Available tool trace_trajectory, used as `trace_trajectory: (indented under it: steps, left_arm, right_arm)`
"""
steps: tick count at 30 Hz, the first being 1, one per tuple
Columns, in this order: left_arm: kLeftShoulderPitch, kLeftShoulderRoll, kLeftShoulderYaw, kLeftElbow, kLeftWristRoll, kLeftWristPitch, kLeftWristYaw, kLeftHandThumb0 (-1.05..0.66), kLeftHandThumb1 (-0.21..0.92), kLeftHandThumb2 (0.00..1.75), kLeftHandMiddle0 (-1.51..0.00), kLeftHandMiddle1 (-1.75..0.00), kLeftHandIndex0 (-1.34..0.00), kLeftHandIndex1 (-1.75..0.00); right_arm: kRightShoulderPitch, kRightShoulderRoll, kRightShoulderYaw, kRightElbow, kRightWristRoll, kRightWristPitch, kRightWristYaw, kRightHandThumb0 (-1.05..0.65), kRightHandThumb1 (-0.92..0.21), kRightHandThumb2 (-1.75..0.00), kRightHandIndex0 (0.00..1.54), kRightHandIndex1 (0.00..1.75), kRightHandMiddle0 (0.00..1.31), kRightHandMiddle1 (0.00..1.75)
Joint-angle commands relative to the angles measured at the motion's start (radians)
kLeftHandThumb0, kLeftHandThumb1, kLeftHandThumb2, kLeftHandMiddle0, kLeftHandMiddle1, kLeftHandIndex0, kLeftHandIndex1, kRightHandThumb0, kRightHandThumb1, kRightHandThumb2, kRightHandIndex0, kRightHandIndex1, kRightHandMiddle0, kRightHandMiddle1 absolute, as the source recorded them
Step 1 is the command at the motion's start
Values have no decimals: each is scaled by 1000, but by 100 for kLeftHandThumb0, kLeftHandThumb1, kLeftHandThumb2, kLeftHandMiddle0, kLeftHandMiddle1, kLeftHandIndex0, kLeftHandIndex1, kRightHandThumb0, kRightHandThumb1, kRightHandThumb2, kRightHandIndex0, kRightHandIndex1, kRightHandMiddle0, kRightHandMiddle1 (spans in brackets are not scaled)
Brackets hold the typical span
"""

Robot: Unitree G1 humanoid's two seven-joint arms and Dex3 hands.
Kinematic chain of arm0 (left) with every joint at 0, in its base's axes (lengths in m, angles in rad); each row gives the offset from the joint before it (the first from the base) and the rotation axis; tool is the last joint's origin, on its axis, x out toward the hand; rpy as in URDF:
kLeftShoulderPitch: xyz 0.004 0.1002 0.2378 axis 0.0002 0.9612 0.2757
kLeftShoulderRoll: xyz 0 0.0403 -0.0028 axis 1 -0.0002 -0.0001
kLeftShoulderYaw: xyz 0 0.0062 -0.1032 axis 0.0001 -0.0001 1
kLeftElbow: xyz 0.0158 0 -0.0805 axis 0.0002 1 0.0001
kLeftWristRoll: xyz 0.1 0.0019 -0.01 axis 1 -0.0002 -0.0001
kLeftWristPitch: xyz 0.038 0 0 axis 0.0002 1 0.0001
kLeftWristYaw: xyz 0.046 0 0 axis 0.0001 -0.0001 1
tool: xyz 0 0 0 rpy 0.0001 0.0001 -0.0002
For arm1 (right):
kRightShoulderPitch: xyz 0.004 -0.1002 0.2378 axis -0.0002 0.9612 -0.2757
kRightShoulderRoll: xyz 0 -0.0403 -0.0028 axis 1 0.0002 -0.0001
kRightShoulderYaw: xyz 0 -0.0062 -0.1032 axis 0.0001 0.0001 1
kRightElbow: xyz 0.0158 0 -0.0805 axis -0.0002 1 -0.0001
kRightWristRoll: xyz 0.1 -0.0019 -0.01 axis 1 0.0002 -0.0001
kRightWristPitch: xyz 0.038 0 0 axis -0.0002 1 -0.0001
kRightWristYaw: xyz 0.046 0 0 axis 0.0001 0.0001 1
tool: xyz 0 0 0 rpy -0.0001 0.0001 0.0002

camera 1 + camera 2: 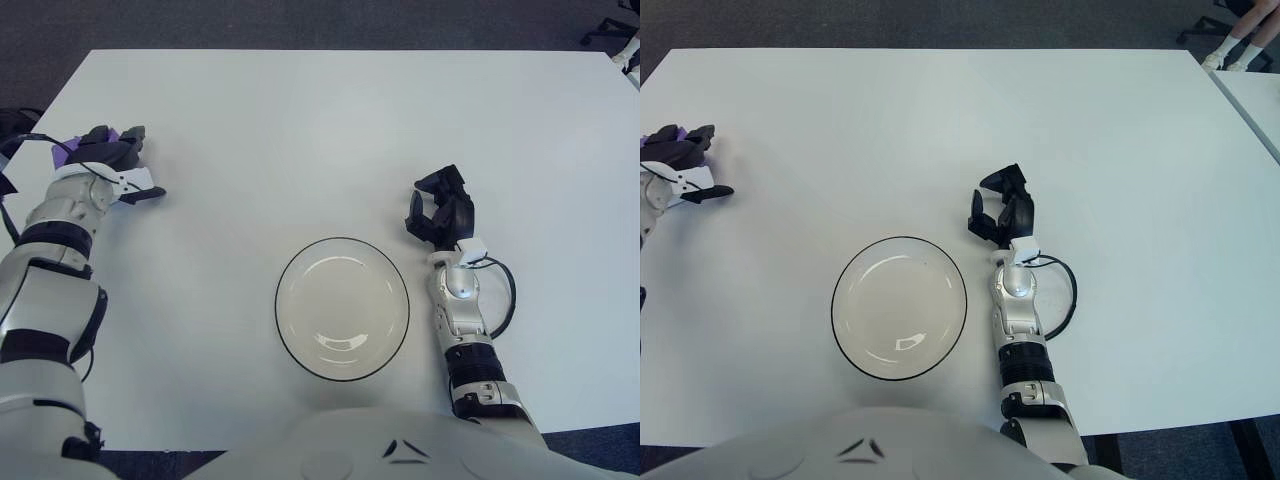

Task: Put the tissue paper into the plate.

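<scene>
In the left eye view, a white surface (330, 130) is seen from above, its far edge and both far corners in view against dark carpet. A wide bare stretch is left open between the far edge and the plate (342, 308), which is set near the near edge, about midway along it. The left hand (108, 162) is held close to the left edge, well apart from the plate, with its forearm angled in from the near-left. Its dark fingers are curled around the purple tissue paper (72, 148), of which only a small part is shown behind the knuckles. Whether the tissue paper is lifted off the surface cannot be told. The right hand (440, 212) is shown just to the right of the plate, beyond its rim, with the forearm pointing toward the far edge and a black cable looped at the wrist. Its fingers are bent loosely inward and nothing is held.

In the right eye view, the same layout is repeated. A second white table (1255, 95) is seen past the right edge, with a person's feet (1230, 52) beyond the far-right corner.
</scene>
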Motion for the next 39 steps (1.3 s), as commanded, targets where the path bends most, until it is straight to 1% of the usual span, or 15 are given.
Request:
trace_trajectory:
  steps: [1,7,9,13,15,19,25,32,39]
  left_arm:
    - [55,54,34,-44,-21,-29,50,-101,55,60,0,0,0,0]
    - [96,80,77,-106,-48,-68,91,-104,58,60,0,0,0,0]
    - [102,86,85,-122,-49,-73,97,-104,60,56,0,0,0,0]
    - [116,107,100,-162,-47,-86,98,-105,62,54,0,0,0,0]
    - [122,112,106,-175,-47,-88,95,-105,62,54,0,0,0,0]
    - [157,136,131,-249,-52,-85,77,-105,63,53,0,0,0,0]
    - [180,144,155,-290,-58,-70,49,-105,63,52,0,0,0,0]
    - [202,152,174,-320,-56,-43,30,-105,62,51,0,0,0,0]
    - [178,144,161,-253,-42,-33,17,-105,64,51,0,0,0,0]
  right_arm:
    - [137,-43,-41,149,12,0,3,-41,-55,-102,64,156,43,175]
    - [133,-40,-40,155,15,3,6,-41,-56,-102,64,154,42,175]
    - [131,-40,-40,156,15,4,8,-41,-56,-102,64,155,42,175]
    - [129,-40,-38,158,7,9,2,-41,-56,-102,64,155,43,175]
    - [128,-39,-37,158,6,10,1,-41,-55,-102,64,155,43,175]
    - [127,-40,-37,159,5,11,0,-41,-55,-102,64,156,43,175]
    - [127,-39,-37,157,5,16,0,-41,-56,-102,64,156,42,175]
    - [127,-35,-36,153,5,15,-3,-41,-56,-102,64,156,42,175]
    - [128,-33,-36,146,7,23,-4,-41,-56,-102,64,156,42,175]
